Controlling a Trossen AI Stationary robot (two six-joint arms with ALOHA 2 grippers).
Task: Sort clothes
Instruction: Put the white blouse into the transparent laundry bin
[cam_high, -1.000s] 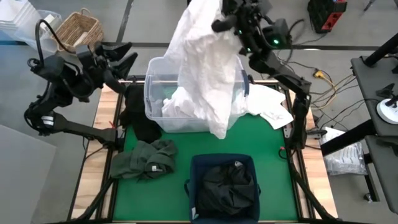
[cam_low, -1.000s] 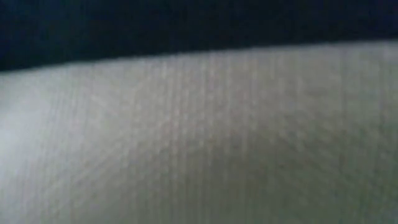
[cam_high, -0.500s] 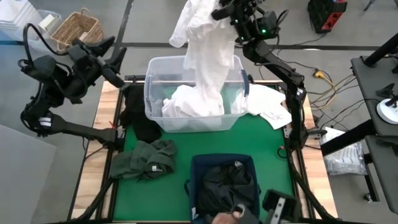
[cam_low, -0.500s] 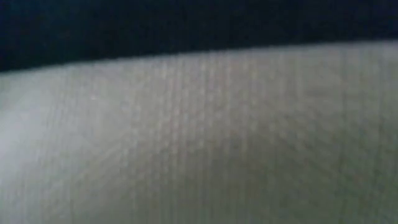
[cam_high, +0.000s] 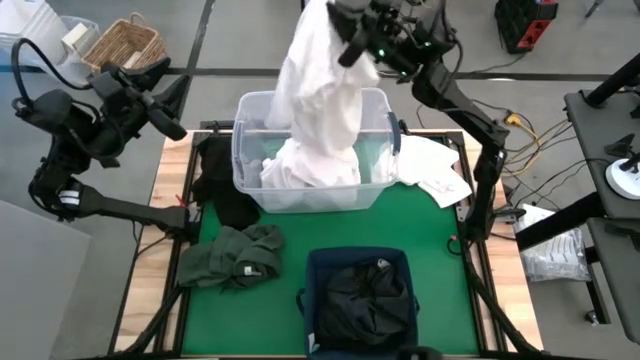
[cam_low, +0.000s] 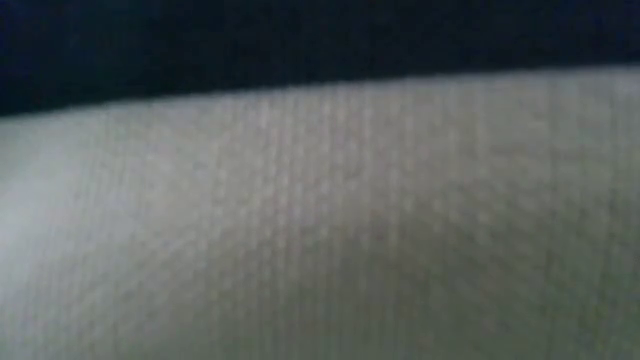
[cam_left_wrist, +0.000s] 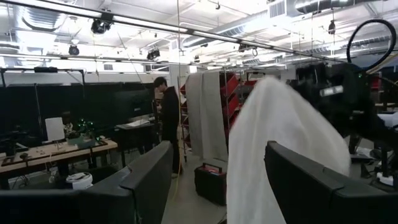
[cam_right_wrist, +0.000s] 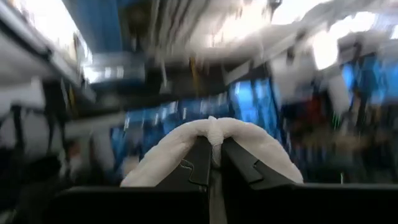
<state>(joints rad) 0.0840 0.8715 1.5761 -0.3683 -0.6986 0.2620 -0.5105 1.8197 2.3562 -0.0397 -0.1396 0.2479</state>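
A white garment (cam_high: 318, 100) hangs from my right gripper (cam_high: 352, 40), which is shut on it high above the far side of the clear plastic tub (cam_high: 250, 190). Its lower part is piled inside the tub. My left gripper (cam_high: 160, 95) is open and empty, raised beyond the table's far left corner; past its fingers the hanging white garment (cam_left_wrist: 273, 155) shows. A dark green garment (cam_high: 232, 255) lies on the green mat, a black one (cam_high: 215, 185) left of the tub, a white one (cam_high: 430, 170) right of it. Dark clothes (cam_high: 362, 300) fill the navy bin (cam_high: 312, 265). My right gripper pinches a bunched fold at the top of the white garment (cam_right_wrist: 211, 134) between its two fingers (cam_right_wrist: 200, 158). The cloth spills over both fingers. The garment hangs below in a long drape, its lower end (cam_high: 305, 170) resting inside the tub.
A wicker basket (cam_high: 125, 45) sits on the floor beyond the far left corner. A person (cam_left_wrist: 166, 118) stands far off in the room. Pale cloth close to the lens fills the low view (cam_low: 320, 220). Bare green mat (cam_high: 440, 270) lies right of the navy bin.
My right gripper has swung the hanging white garment toward the table's left and tipped over, staying shut; the wide drape has narrowed into a column over the tub. My left gripper has drawn back toward the table's left edge, turning as it went, and stays open.
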